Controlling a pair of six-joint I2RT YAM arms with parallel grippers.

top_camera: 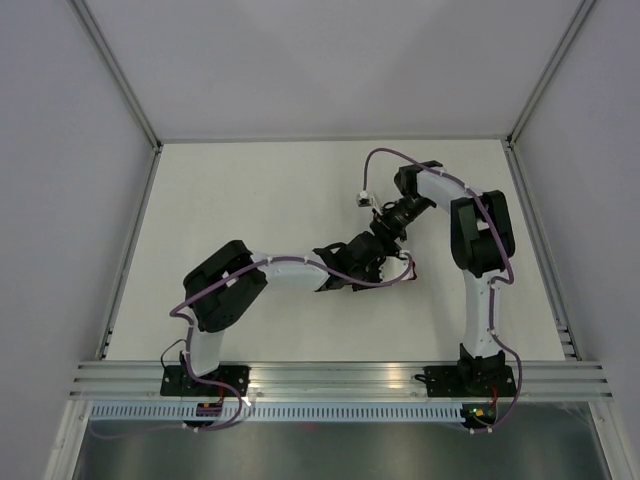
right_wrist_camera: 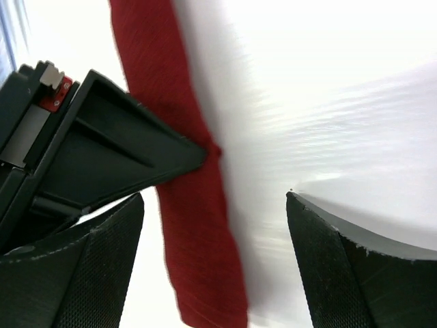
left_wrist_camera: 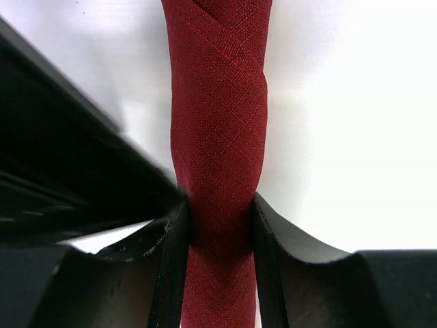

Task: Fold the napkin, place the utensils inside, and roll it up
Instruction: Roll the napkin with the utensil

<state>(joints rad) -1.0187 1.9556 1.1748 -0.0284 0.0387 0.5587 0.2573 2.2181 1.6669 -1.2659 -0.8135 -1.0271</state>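
Pinching the napkin (left_wrist_camera: 218,102) across its width, the left gripper (left_wrist_camera: 220,205) has its jaws closed on the cloth. One finger presses into each side, so the roll narrows a little between them. From that grip the napkin runs straight out ahead of the jaws and also back beneath them toward the wrist, lying on the white table (left_wrist_camera: 341,137).

The right gripper (right_wrist_camera: 213,198) stands with its jaws wide apart and grips nothing. The roll passes between them, nearer the jaw on the left of that view and well apart from the other. A black finger of the left gripper touches it just ahead of those jaws. That picture is smeared, so finer detail is lost. From above, the two grippers meet over the roll and hide it.

Folding and rolling look done, since the cloth is already a tube. The utensil shows in no view; it may be wrapped inside, but that cannot be told. What seems left is letting go without the roll springing open.

The napkin is dark red and finely woven. It is wound into a slim, tight cylinder, with one diagonal edge spiralling across it toward the far end.
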